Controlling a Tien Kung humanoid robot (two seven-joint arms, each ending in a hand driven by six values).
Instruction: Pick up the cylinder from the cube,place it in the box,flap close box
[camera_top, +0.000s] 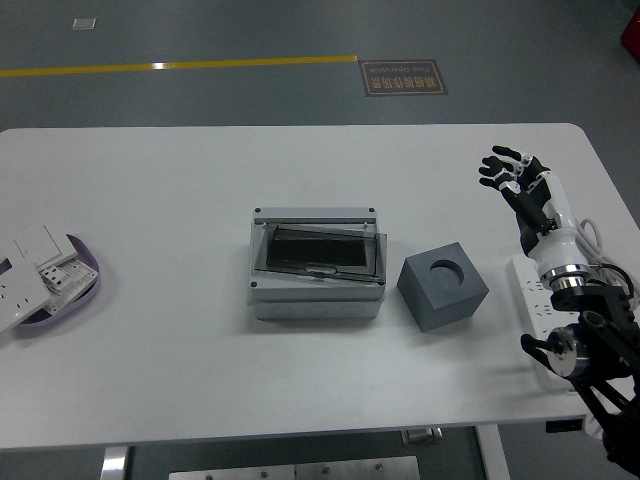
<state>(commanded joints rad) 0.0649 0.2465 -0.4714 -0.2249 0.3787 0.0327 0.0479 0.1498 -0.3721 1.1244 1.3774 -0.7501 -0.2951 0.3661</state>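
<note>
The dark grey foam cube (443, 292) sat on the white table (180, 170) with a round hole in its top face, and no cylinder could be seen in that hole or anywhere else on the table. Just to the left of the cube stood the light grey plastic box (316, 264), its smoky transparent flap (320, 251) lying slightly askew over the opening; whether it was fully latched could not be told, nor what lay beneath it. To the right of the cube and farther back, well apart from it, the robot's right hand (521, 181) hovered above the table with its black fingers (497, 155) spread and relaxed, grasping nothing. Its black arm came in from the lower right corner, over a white power strip (531, 296) that lay to the right of the cube. Far to the left of the cube, at the table's left edge, a purple dish (84, 264) carried white switch plates (35, 262).
</note>
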